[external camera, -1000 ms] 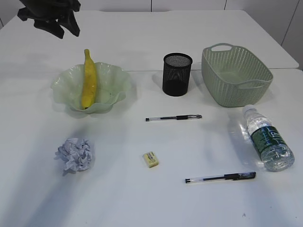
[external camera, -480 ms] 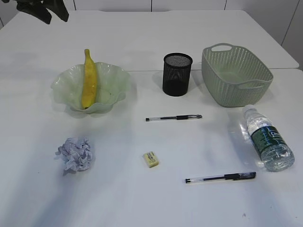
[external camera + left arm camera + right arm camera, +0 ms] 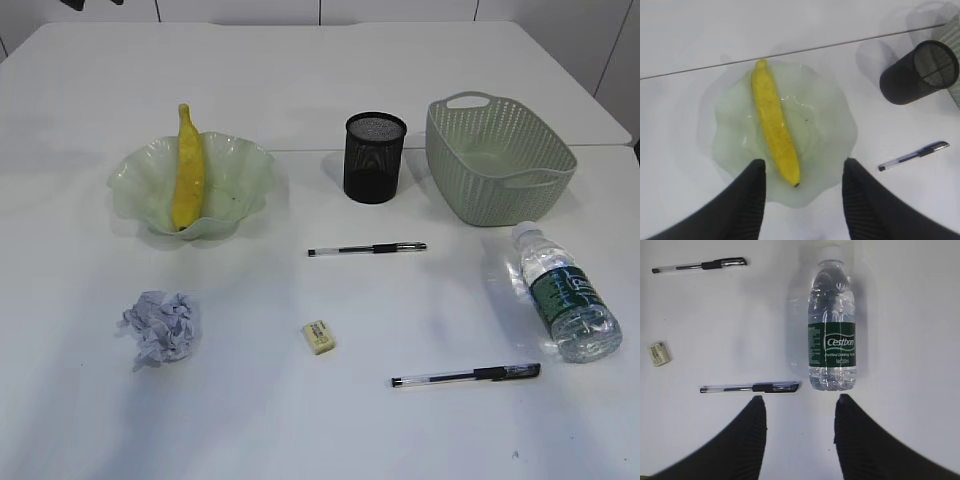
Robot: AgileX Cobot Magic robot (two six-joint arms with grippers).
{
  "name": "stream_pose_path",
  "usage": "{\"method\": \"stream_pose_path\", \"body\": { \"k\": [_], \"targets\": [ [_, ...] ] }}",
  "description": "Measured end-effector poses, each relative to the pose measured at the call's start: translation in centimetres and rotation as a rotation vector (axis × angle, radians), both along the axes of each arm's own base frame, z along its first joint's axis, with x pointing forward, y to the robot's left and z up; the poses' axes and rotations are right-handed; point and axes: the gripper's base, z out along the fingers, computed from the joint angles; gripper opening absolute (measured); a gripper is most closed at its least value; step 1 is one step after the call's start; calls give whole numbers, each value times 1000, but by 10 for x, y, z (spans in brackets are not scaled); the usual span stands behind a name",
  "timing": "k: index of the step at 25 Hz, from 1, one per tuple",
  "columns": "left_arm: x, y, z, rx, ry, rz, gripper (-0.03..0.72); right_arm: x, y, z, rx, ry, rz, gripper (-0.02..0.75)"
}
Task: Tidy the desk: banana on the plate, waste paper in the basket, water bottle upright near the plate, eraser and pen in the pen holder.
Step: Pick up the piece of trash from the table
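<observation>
White desk (image 3: 320,420) holds curved yellow banana (image 3: 187,170) on plate (image 3: 140,185).

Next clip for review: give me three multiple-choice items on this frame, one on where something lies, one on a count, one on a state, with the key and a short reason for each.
1. Where is the banana?
A. in the basket
B. on the plate
C. beside the eraser

2. How many pens lie on the desk?
A. one
B. two
C. three

3. How does the bottle stand?
A. upright by the plate
B. upright in the basket
C. lying on its side

Key:
1 B, it lies across the plate, as the left wrist view also shows.
2 B, one pen lies in front of the holder, another pen nearer the camera, both on the desk.
3 C, the bottle lies flat, in front of the basket.
</observation>
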Motion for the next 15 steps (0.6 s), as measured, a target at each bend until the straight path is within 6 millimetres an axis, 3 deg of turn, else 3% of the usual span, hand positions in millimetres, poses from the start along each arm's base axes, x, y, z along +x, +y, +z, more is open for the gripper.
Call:
{"method": "stream_pose_path", "body": {
  "k": [15],
  "targets": [
    [-64, -8, -15, 102, 137, -39, 354, 0, 1, 0, 12, 0, 0, 337]
  ]
}}
